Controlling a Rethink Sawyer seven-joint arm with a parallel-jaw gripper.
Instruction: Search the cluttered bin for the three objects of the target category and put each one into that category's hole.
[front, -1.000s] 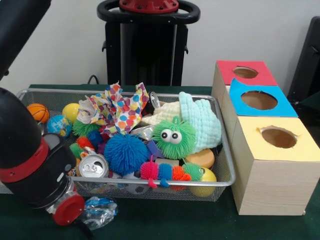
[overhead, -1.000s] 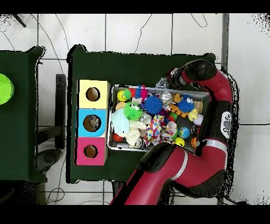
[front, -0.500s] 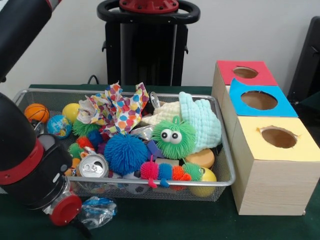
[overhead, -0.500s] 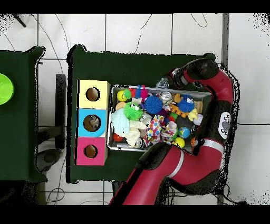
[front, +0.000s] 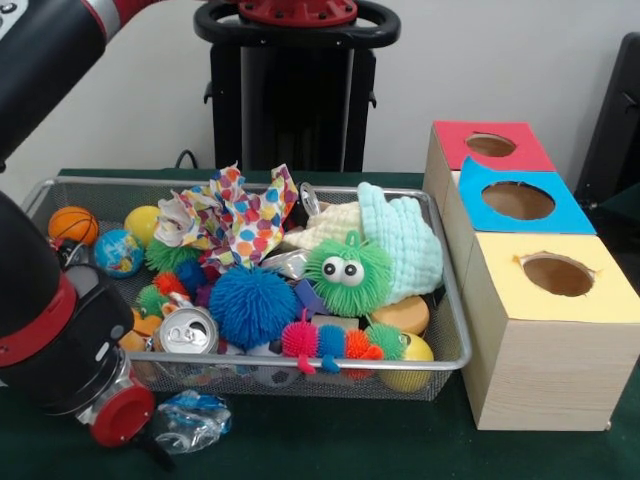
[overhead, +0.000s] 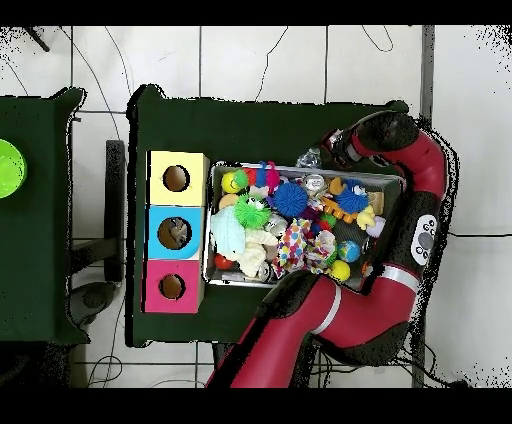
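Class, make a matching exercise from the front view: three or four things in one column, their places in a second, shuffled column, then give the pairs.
1. Small orange basketball
2. Silver drinks can
3. Crumpled clear plastic bottle
4. Yellow-topped wooden box

A. On the table outside the wire basket
B. Basket's far left corner
C. Nearest of the three boxes
D. Against the basket's front wall

Pairs: 1-B, 2-D, 3-A, 4-C

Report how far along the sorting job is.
Done: something already lies in the blue box's hole. The yellow box's hole looks empty in the front view; what lies in the red hole cannot be told. In hand: the arm's end is low outside the wire bin, beside a crumpled clear bottle; a grasp cannot be confirmed. Left: apparently fewer than three placements, since the blue hole already holds something.
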